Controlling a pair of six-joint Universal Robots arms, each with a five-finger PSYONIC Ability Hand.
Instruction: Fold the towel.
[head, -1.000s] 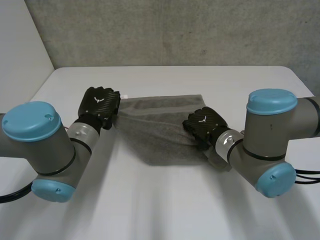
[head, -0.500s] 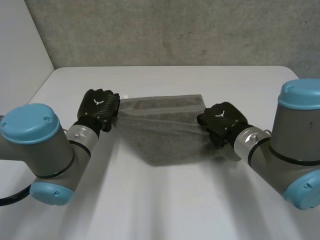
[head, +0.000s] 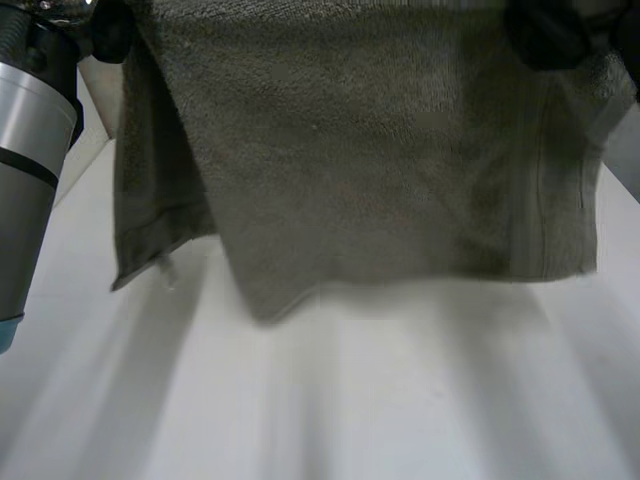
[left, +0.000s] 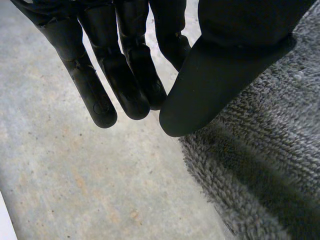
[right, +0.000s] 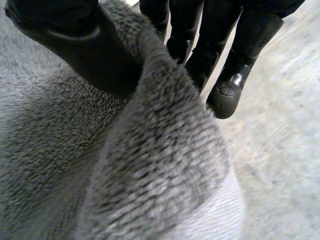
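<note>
Lifted off the tabletop (head: 400, 400), towel (head: 380, 150) now hangs; left hand (left: 125, 65) pinches one top corner; right hand (right: 75, 40) pinches the other.

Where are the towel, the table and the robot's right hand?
towel (head: 380, 170): head view, middle of the hanging cloth.
table (head: 400, 400): head view, bare top under the towel.
right hand (right: 75, 40): right wrist view, on its thumb.

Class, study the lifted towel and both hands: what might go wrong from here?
1. The left hand seems to catch only the very edge of the towel under its thumb, so that side may slip free.
2. In the head view the towel hangs uneven, with one side doubled back, so the fold may land crooked.
3. The right hand bunches cloth between thumb and fingers, which may leave a wrinkle.
</note>
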